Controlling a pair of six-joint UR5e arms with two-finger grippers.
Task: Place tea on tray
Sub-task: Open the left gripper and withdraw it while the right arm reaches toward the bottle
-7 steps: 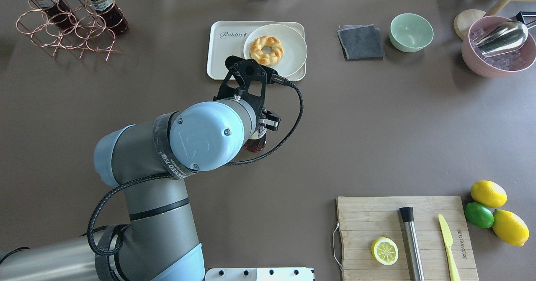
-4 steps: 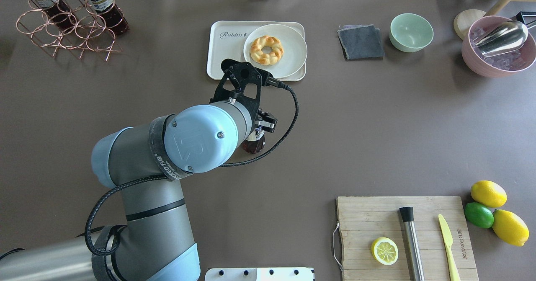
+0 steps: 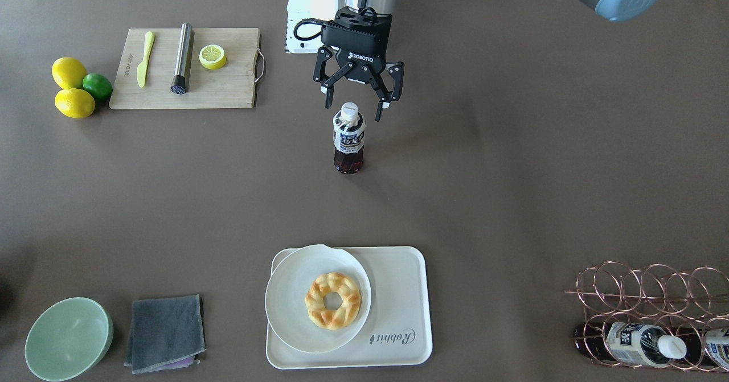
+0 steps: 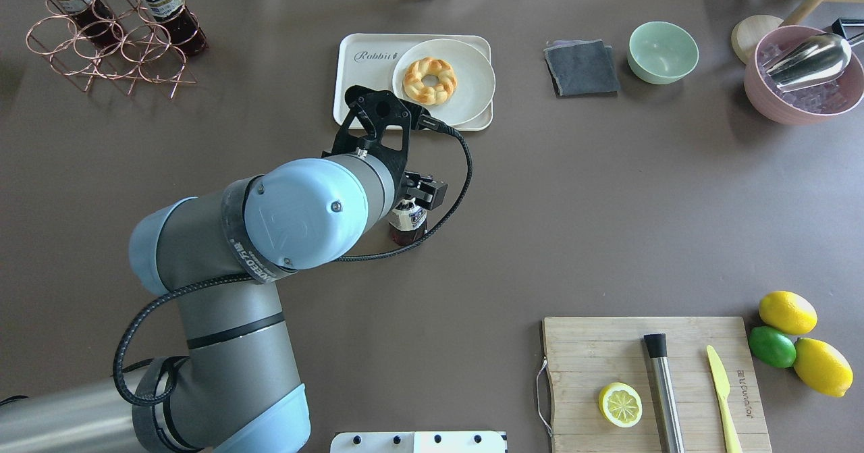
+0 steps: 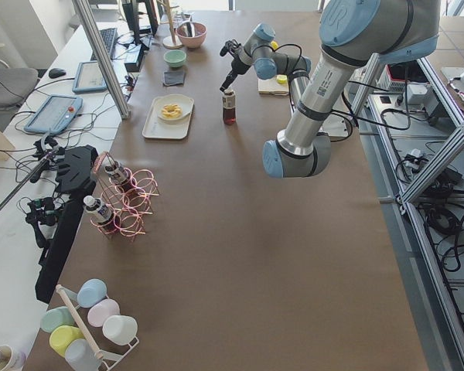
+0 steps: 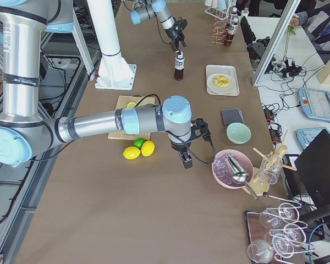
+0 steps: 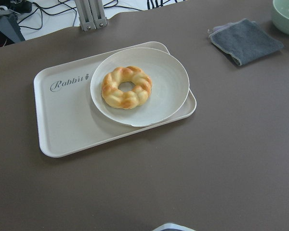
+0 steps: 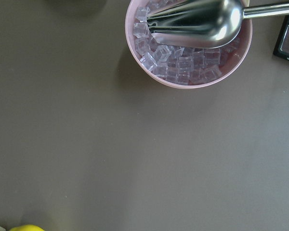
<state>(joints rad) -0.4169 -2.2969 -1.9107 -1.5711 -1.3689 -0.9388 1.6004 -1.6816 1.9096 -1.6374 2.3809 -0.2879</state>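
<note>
The tea (image 3: 348, 140) stands upright on the brown table near its middle, white cap up, and also shows in the overhead view (image 4: 407, 227). My left gripper (image 3: 354, 107) is open, pointing down, with one finger on each side of the cap; I cannot tell whether the fingers touch it. The tray (image 3: 398, 291) lies apart from the tea, further from the robot, and shows in the left wrist view (image 7: 67, 125). It carries a round white plate (image 3: 290, 296) with a doughnut. My right gripper (image 6: 185, 160) hangs over the table by the pink bowl; I cannot tell if it is open.
A copper wire rack (image 4: 108, 41) with other tea bottles stands at the far left. A grey cloth (image 4: 582, 68), green bowl (image 4: 663, 51) and pink ice bowl with scoop (image 4: 803, 75) sit at the far right. A wooden cutting board (image 4: 655, 379) and citrus fruit (image 4: 786, 311) lie near right.
My left arm has swung a little to the left in the overhead view. The tea stays at about the same spot on the table.
</note>
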